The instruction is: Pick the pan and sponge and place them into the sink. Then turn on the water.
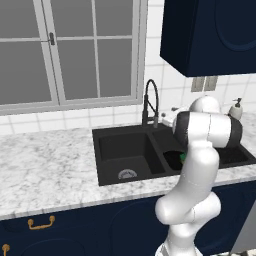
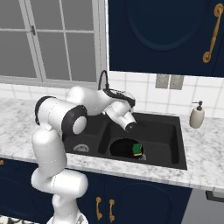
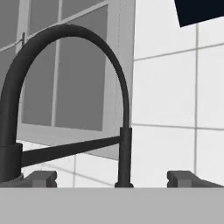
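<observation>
claw: jaws wide, empty | faucet: just ahead | pan, sponge: in sink

sink: black double basin set in marble counter
faucet: arched, behind divider
arm: covers right basin

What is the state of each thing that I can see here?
Pan: lying in the right basin of the sink.
Sponge: in the pan, green side up.
Faucet: off, no water running.
Gripper: fingers wide open, empty, right before the faucet.
Window: closed.
Soap bottle: upright on the counter.
</observation>
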Motion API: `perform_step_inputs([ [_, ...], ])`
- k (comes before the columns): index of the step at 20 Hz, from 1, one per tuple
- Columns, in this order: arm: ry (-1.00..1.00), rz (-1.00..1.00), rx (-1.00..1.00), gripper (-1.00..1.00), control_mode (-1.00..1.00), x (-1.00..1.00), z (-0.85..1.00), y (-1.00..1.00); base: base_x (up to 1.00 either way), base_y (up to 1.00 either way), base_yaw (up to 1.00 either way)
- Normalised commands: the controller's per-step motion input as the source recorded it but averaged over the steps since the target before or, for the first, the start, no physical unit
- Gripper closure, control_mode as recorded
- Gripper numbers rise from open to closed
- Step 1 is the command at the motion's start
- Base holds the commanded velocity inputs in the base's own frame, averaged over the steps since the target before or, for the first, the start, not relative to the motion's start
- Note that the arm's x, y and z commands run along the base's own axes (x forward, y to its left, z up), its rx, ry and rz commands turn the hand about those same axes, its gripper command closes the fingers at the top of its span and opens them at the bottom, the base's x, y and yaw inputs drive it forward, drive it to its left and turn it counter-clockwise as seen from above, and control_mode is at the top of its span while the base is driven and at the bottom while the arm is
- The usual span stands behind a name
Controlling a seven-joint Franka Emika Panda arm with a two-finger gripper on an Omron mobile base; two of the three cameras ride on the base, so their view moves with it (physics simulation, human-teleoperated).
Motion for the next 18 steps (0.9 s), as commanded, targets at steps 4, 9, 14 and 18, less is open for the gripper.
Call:
perform_step_inputs([
  [4,0.0,0.04,0.0,-1.0,-1.0,0.44,-0.35,0.0,0.0,0.0,0.0],
  [9,0.0,0.03,0.0,-1.0,-1.0,0.48,-0.37,0.0,0.0,0.0,0.0],
  [14,0.0,0.09,0.05,-1.0,-1.0,0.51,-0.2,0.01,0.0,0.0,0.0],
  [18,0.01,0.07,0.07,-1.0,-1.0,0.49,-0.18,0.0,0.0,0.0,0.0],
])
